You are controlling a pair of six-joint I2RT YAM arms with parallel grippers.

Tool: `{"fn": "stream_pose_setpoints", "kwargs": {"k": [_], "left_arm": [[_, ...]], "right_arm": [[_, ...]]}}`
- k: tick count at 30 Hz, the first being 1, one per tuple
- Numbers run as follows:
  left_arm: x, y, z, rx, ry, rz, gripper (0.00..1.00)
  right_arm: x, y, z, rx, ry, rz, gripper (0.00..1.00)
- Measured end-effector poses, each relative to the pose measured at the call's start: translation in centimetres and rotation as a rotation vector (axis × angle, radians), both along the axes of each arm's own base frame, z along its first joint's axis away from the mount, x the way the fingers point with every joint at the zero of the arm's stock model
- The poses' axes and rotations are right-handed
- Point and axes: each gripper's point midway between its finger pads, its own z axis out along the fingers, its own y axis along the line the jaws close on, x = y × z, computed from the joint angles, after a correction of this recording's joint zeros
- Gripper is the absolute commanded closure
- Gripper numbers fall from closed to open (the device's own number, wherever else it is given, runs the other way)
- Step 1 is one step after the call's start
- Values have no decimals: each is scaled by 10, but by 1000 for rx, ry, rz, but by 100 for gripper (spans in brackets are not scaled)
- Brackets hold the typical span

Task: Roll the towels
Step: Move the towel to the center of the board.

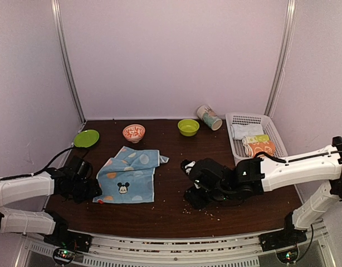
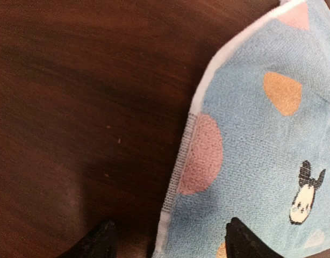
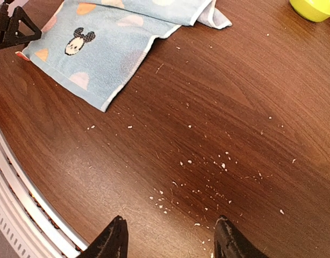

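The light blue towel (image 1: 129,175) with coloured dots and a Mickey head lies mostly flat on the dark table, its far end rumpled. It also shows in the left wrist view (image 2: 262,150) and the right wrist view (image 3: 111,43). My left gripper (image 1: 92,192) is open at the towel's near left corner; in its wrist view (image 2: 167,244) one finger is over bare table and the other over the cloth, astride the white hem. My right gripper (image 1: 192,199) is open and empty over bare table (image 3: 167,239), to the right of the towel. An orange rolled towel (image 1: 259,148) lies in the basket.
A white basket (image 1: 271,130) at the back right also holds a pale roll (image 1: 243,130) and a yellow-green roll (image 1: 254,138). A green plate (image 1: 86,138), an orange bowl (image 1: 133,132), a yellow-green bowl (image 1: 188,127) and a tipped cup (image 1: 209,117) line the back. Crumbs (image 3: 208,172) dot the table.
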Motion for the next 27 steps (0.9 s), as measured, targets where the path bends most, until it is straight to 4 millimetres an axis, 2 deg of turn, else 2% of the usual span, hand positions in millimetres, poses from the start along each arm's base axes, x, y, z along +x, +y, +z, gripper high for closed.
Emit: {"fn": "stream_pose_setpoints", "kwargs": {"k": [3,5,9,13,17,20,23,24,26,27], "left_arm": [[6,-5,-2,-29,-17,10,65],[12,-13,-3,-73,-42,11,75],[13,-29,-5,-150,-56,-14,100],[5,-49,-4,-204,-40,-73,100],[-11,-70,-1,-230,-2,-149,100],[-19,-92,16,-254,-3,-213,100],[-17,-135,51,-308,-52,-307,100],[-16,-158,66,-329,-65,-352,100],[-13,-196,82,-350,-68,-420,100],[-10,-218,88,-355,-67,-457,97]], "right_arm": [[1,1,2,5,-7,-3,45],[3,0,4,5,-15,-10,45],[7,-3,16,28,-40,-24,45],[14,-9,33,64,-70,-49,45],[20,-15,44,85,-95,-72,46],[25,-21,50,98,-118,-96,46],[31,-34,55,112,-145,-130,46],[33,-40,57,120,-154,-146,46],[41,-54,63,143,-172,-183,46],[44,-60,66,157,-180,-202,46]]}}
